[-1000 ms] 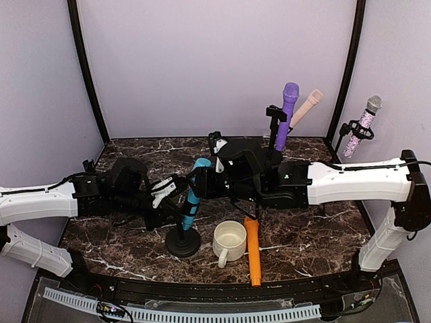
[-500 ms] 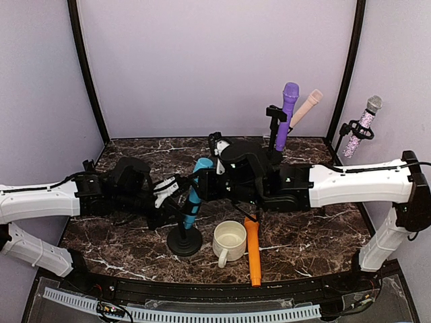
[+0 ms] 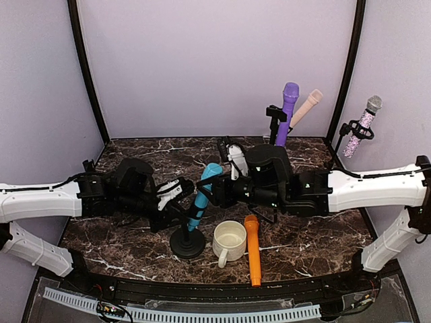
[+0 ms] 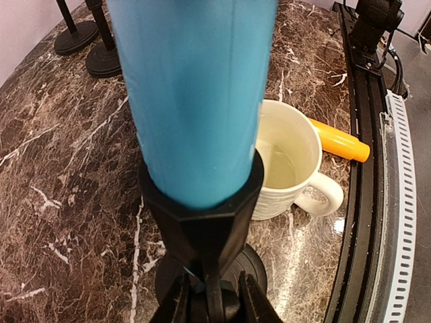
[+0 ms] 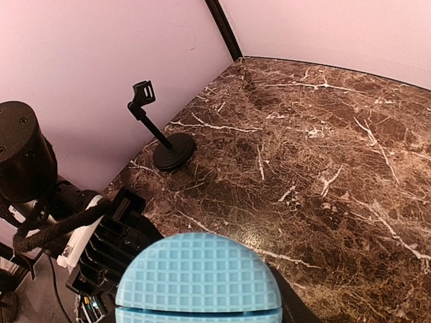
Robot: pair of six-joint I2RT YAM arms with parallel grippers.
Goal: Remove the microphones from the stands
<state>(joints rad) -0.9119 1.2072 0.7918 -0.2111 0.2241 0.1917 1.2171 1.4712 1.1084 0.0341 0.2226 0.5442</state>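
Observation:
A blue microphone (image 3: 202,196) sits tilted to the right in the clip of a black stand (image 3: 187,243) at the table's front centre. My left gripper (image 3: 176,206) is shut on the stand's thin stem just under the clip. In the left wrist view the stem (image 4: 213,293) runs between my fingers (image 4: 176,303), under the blue body (image 4: 199,101). My right gripper (image 3: 217,187) is shut round the microphone's upper end. Its blue grille head (image 5: 199,279) fills the bottom of the right wrist view and hides the fingers.
A white mug (image 3: 229,240) and an orange microphone (image 3: 253,250) lie just right of the stand base. Purple (image 3: 287,113), beige (image 3: 306,106) and sparkly (image 3: 363,124) microphones stand at the back right. An empty stand (image 5: 165,147) is by the left wall.
Both grippers, the stand and the microphone have shifted a little to the right. The microphone now leans further right, and the right arm has drawn back rightward.

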